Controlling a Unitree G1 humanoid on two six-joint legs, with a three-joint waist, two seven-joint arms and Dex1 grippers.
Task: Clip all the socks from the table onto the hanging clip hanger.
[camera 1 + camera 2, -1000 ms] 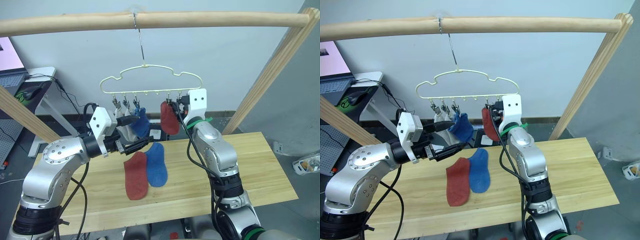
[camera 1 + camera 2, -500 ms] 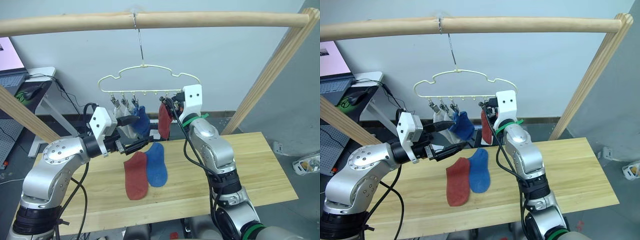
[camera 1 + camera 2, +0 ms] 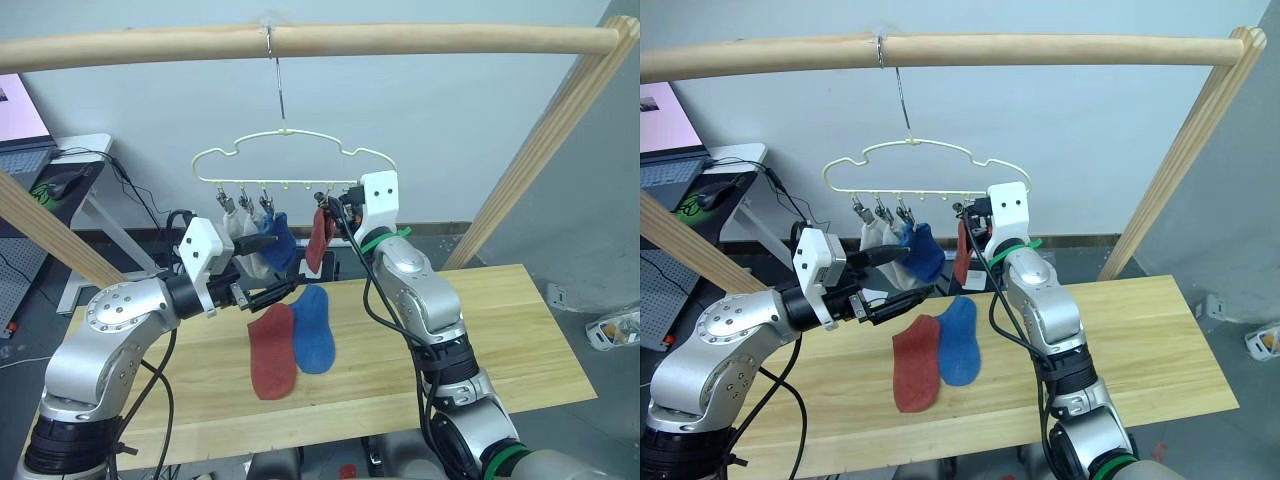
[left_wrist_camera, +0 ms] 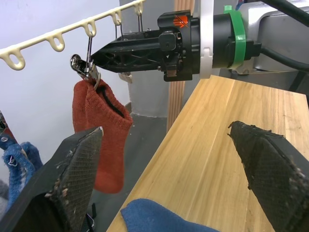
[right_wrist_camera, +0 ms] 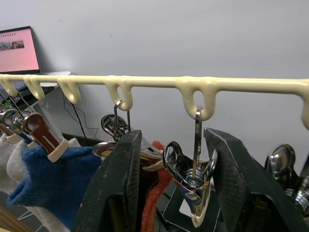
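- Eye views: clip hanger point(image 3: 290, 160) hangs by its hook from the wooden pole point(image 3: 300, 42). Already clipped on it: two light grey socks point(image 3: 243, 243), one blue sock point(image 3: 279, 244), one rust-red sock point(image 3: 316, 240)
- Eye views: on the table point(image 3: 500, 330) lie the last two, a red sock point(image 3: 271, 351) and a blue sock point(image 3: 313, 329), touching side by side near the middle
- Eye views: right gripper point(image 3: 325, 207) is raised to the clip row, right at the hung red sock's clip. Left gripper point(image 3: 272, 268) hovers above the table, just below the hung blue sock
- Left wrist view: left gripper's own fingers point(image 4: 72, 164) are spread wide with nothing between them. The hung red sock is gripped at its cuff by a clip; the right gripper's tip is right next to that clip
- Right wrist view: right gripper's fingers point(image 5: 118, 188) stand apart, gripping nothing, with a free metal clip point(image 5: 190, 181) between them
- Step, as I judge it: fourth sock just clipped, four of six done
- Next move calls for closing the right gripper on the free clip between its fingers, then bringing a gripper down to one sock on the table; the pair touch, so pinch only one
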